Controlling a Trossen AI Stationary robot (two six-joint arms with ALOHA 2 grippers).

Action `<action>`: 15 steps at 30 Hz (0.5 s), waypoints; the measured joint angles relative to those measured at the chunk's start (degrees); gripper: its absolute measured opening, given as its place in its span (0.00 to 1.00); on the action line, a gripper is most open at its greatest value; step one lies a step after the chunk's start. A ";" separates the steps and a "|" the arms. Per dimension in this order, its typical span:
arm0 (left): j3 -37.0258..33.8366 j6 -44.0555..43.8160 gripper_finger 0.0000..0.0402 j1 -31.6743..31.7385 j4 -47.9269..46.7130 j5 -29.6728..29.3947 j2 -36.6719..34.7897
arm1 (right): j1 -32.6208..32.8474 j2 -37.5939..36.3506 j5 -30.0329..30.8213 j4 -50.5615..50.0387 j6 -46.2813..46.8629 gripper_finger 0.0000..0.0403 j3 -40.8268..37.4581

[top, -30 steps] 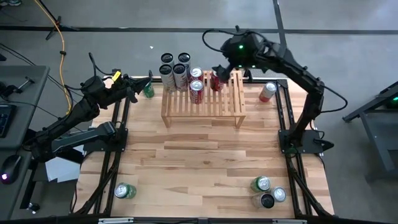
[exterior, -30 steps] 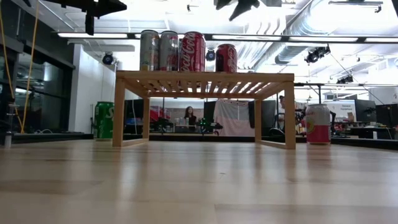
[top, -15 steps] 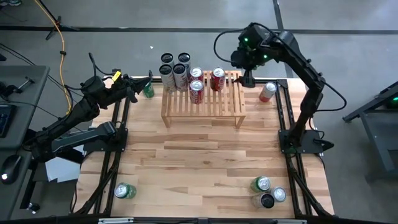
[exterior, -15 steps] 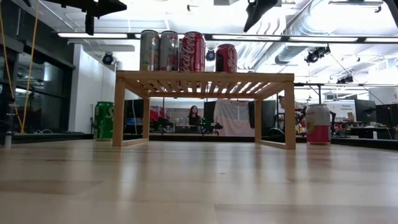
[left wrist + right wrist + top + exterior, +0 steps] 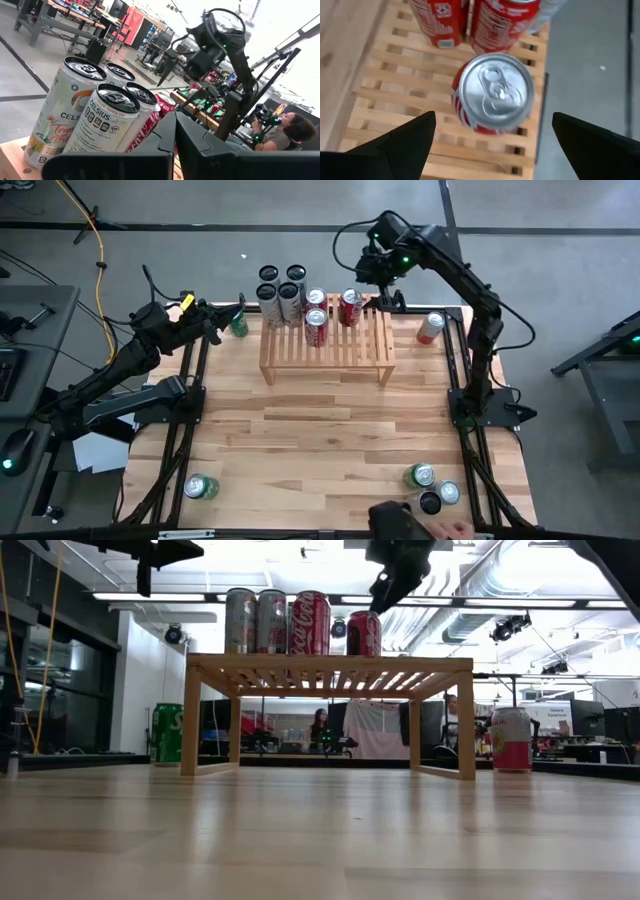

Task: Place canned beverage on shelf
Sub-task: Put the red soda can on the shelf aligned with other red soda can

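shelf: light wood, slatted, at table's far edge | red can: upright on shelf, beside other cans

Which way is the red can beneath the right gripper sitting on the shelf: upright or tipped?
Upright. The red can shows its round lid and pull tab facing up, standing on the shelf slats.

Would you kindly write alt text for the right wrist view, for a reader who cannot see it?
Looking down from above, a red can with a silver top stands upright on the slatted wooden shelf, framed by the right gripper with its dark fingers spread wide and apart from the can. Two more red cans stand beyond it on the shelf.
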 joint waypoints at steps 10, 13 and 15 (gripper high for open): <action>0.00 0.03 0.00 -0.01 0.00 0.00 0.00 | -0.35 4.84 -6.68 0.60 -1.36 0.96 -0.03; 0.00 0.02 0.00 0.00 0.00 0.00 0.00 | -0.24 5.77 -9.34 0.48 -1.07 0.96 -0.03; 0.00 0.00 0.00 -0.02 0.00 0.00 0.00 | -0.07 5.86 -9.11 0.24 -1.03 0.96 -0.06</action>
